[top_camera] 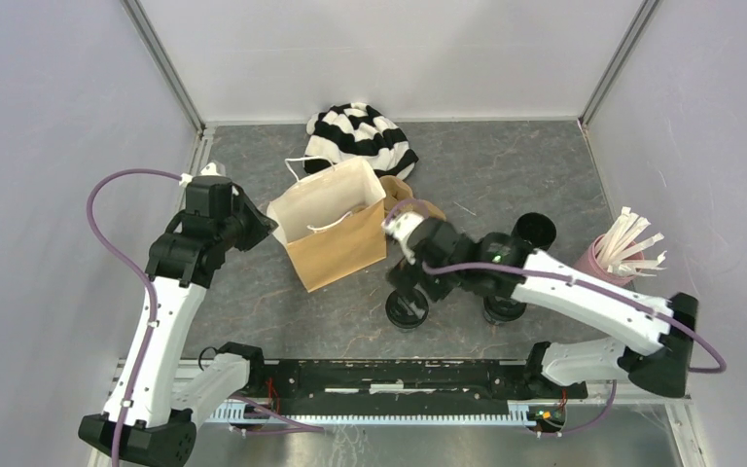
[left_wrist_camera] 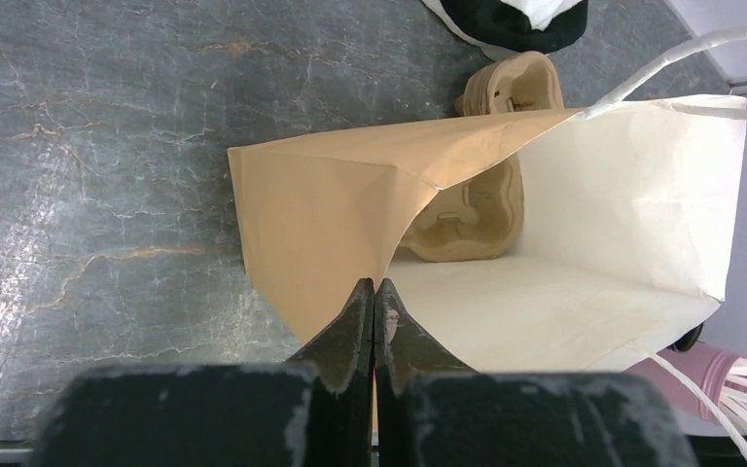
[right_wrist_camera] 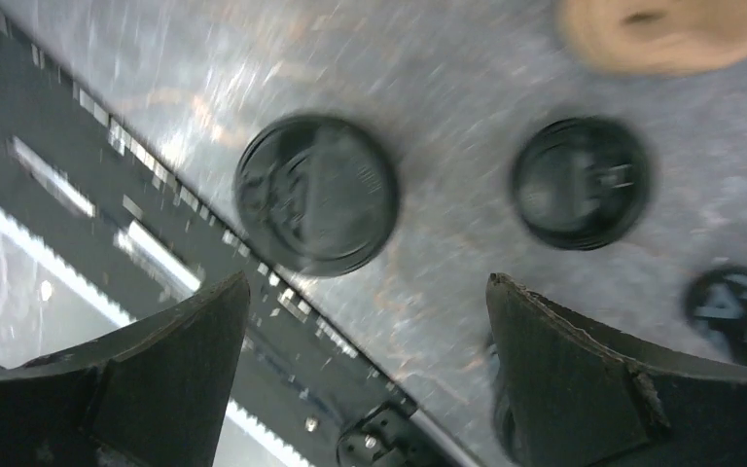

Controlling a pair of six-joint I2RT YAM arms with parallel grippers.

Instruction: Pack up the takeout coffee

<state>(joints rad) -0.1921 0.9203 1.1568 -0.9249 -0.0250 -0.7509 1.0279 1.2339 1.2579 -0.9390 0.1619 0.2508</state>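
Two small black coffee cups with flat black lids stand on the table near the front edge, one (top_camera: pixel 407 309) under my right wrist and one (top_camera: pixel 504 309) to its right. In the right wrist view both lids show from above, blurred, one (right_wrist_camera: pixel 316 195) beside the other (right_wrist_camera: pixel 581 182). My right gripper (right_wrist_camera: pixel 368 292) is open and empty, hovering above them (top_camera: pixel 404 265). The brown paper bag (top_camera: pixel 336 229) stands open. My left gripper (left_wrist_camera: pixel 373 287) is shut on its left rim (top_camera: pixel 270 226). A brown cardboard carrier (left_wrist_camera: pixel 472 219) lies inside the bag (left_wrist_camera: pixel 584 214).
Another cardboard carrier piece (top_camera: pixel 404 195) sits to the right of the bag. A third black round thing (top_camera: pixel 533 231) stands further back on the right. A pink cup with white sticks (top_camera: pixel 608 258) is at the right. A striped cloth (top_camera: pixel 360 136) lies at the back. Walls enclose three sides.
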